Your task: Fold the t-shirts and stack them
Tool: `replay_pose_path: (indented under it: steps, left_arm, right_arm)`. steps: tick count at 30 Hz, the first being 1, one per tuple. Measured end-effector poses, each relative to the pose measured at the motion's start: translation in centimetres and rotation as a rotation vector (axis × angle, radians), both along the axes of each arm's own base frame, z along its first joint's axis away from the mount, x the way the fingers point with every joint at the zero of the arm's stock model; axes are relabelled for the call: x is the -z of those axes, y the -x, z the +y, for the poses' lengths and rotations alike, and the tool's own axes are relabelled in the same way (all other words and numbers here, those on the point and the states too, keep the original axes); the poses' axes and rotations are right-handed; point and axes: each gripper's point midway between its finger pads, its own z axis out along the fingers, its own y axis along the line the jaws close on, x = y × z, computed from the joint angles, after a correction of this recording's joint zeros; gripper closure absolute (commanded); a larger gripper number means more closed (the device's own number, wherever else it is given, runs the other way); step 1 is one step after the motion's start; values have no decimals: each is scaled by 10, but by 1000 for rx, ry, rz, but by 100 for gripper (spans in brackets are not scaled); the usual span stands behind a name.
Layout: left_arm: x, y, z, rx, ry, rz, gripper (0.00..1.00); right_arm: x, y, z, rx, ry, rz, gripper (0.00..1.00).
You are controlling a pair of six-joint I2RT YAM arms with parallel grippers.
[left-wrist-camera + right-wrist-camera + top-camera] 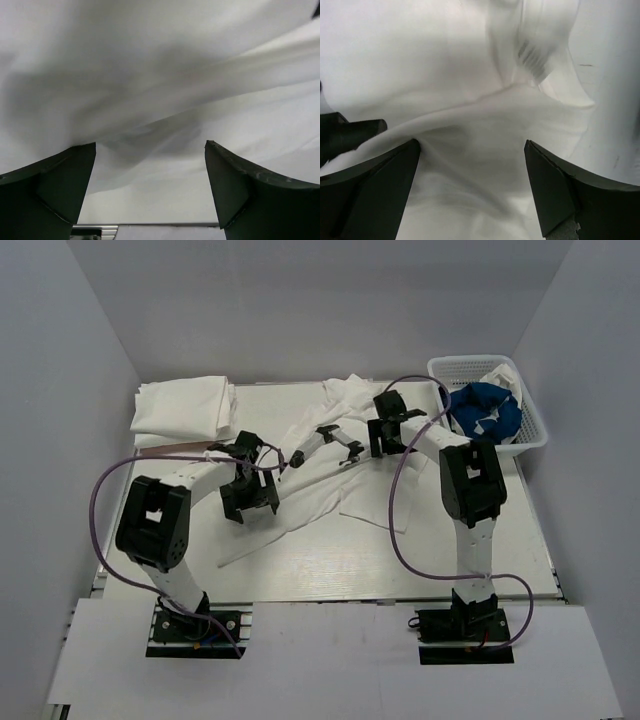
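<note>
A crumpled white t-shirt (322,496) lies spread over the middle of the table. My left gripper (257,514) hangs open low over its left part. My right gripper (396,452) hangs open over its upper middle, well apart from the left one. In the left wrist view, folds of the white shirt (160,75) fill the frame beyond the open left gripper (150,150). In the right wrist view, the open right gripper (470,145) stands over a ridge of the same shirt (445,60), with a blurred neck label (532,55) further off. Neither gripper pinches cloth.
A folded pile of white shirts (185,405) sits at the back left corner. A white lattice basket (522,427) at the back right holds a royal blue t-shirt (485,412) and some white cloth. The table's metal edge rail (95,231) shows at the bottom of the left wrist view.
</note>
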Motion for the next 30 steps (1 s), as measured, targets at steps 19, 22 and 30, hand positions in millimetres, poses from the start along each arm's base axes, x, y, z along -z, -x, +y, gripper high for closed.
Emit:
replay_pose_path:
  steps: [19,22,30]
  left_arm:
    - [-27,136,54,-443,-111,159,0]
    - [-14,159,60,-516,-136,206,0]
    - [0,138,63,-636,-137,111,10]
  right_arm:
    - [-81,144,-8,-70,-341,-82,10]
    - [-59,168,-7,-92,-338,-7,10]
    - [-41,198,9,-170,-316,85,10]
